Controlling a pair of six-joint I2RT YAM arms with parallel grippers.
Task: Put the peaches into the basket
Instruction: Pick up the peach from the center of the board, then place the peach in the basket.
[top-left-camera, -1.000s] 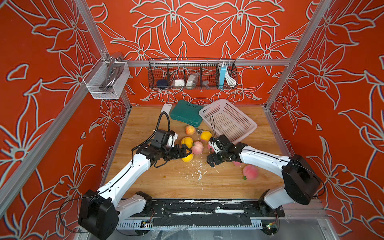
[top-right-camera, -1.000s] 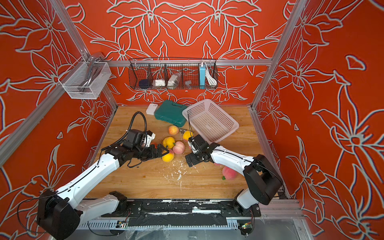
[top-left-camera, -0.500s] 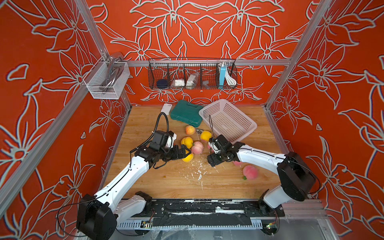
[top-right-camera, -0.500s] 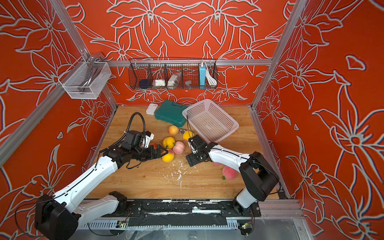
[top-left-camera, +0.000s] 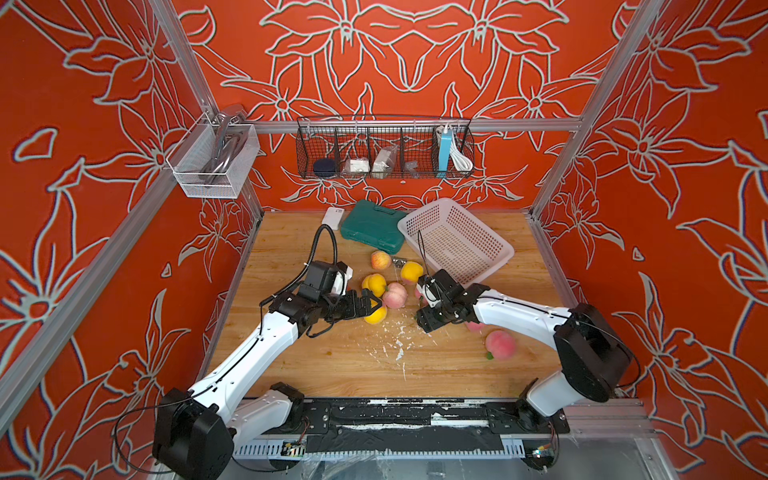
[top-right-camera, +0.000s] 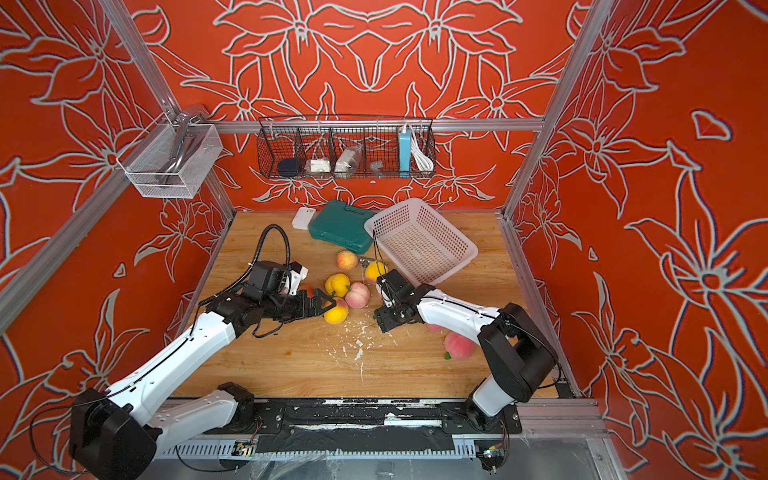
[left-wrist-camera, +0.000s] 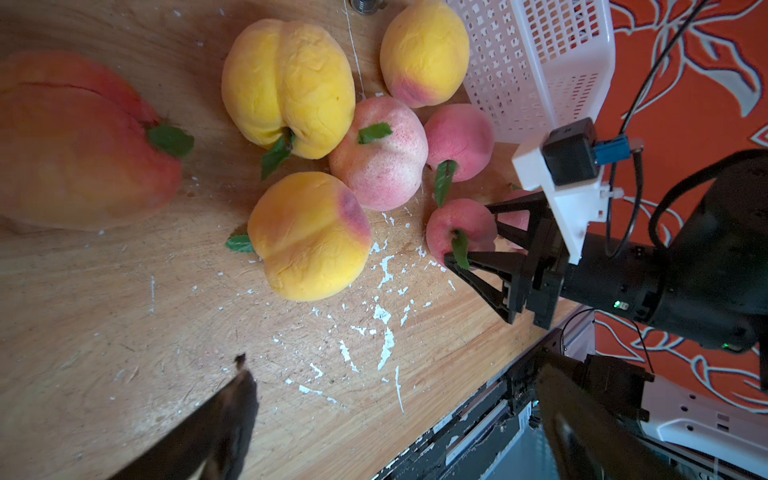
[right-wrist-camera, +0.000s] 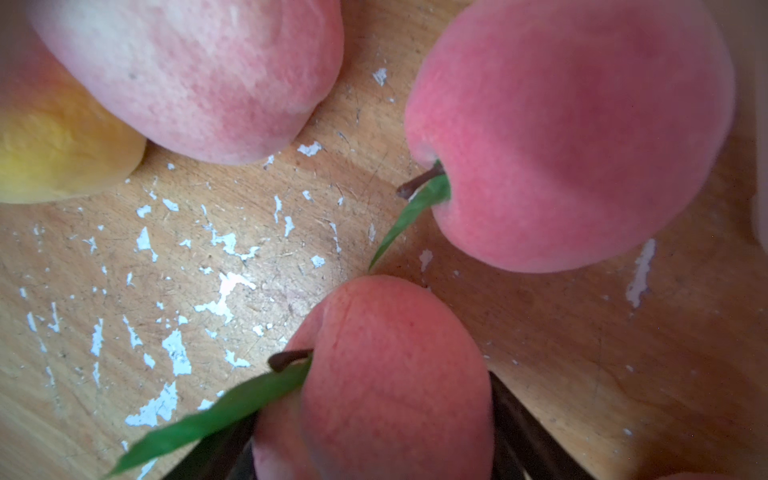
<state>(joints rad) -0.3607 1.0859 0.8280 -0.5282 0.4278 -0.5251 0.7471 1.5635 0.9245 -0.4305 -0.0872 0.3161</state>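
1. Right gripper (left-wrist-camera: 469, 232) holds the small pink peach (right-wrist-camera: 386, 365) between its jaws, at its round sides.
2. It seems light, soft, slightly fuzzy.
3. Left gripper (top-left-camera: 368, 306) stands wide; basket (top-left-camera: 455, 241) lies beyond.

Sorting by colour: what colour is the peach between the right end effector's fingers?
Pink peach, clearest in the right wrist view.

A robotics lab test booth is showing here: aluminium framing (top-left-camera: 519, 124) is holding floral wall panels (top-left-camera: 415, 50) around a wooden surface (top-left-camera: 353, 361), two arms (top-left-camera: 249, 353) sitting on a front rail (top-left-camera: 415, 415).
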